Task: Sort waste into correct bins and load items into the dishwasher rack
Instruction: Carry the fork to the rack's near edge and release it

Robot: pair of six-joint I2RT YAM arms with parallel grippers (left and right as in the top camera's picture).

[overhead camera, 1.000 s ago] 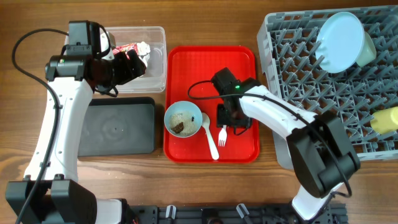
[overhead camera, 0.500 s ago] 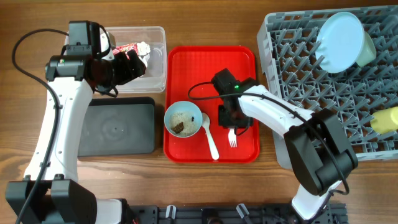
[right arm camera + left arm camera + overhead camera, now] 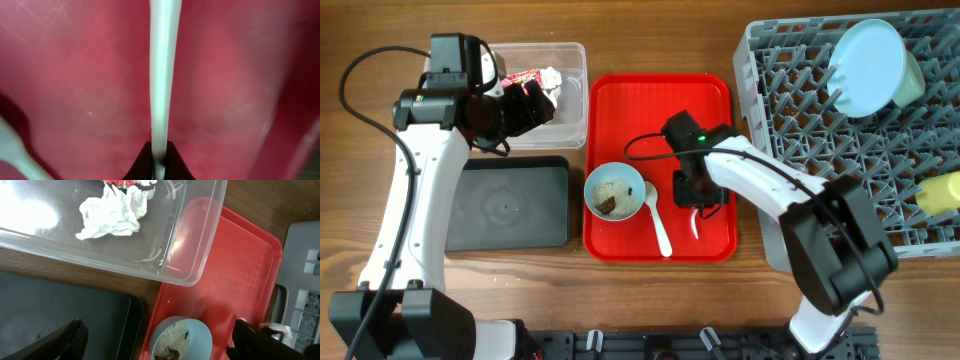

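The slim white plastic fork hung over the bright red serving tray, its handle clenched in the right tool, probably lifted to clear the tray's lip. The large grey lattice dishwasher rack stood to the right with open slots. The left tool hovered, spread and empty, over the clear plastic rectangular tub.

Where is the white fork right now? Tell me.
In the overhead view the white fork is pinched in the right gripper over the lower right of the red tray, just right of the white spoon.
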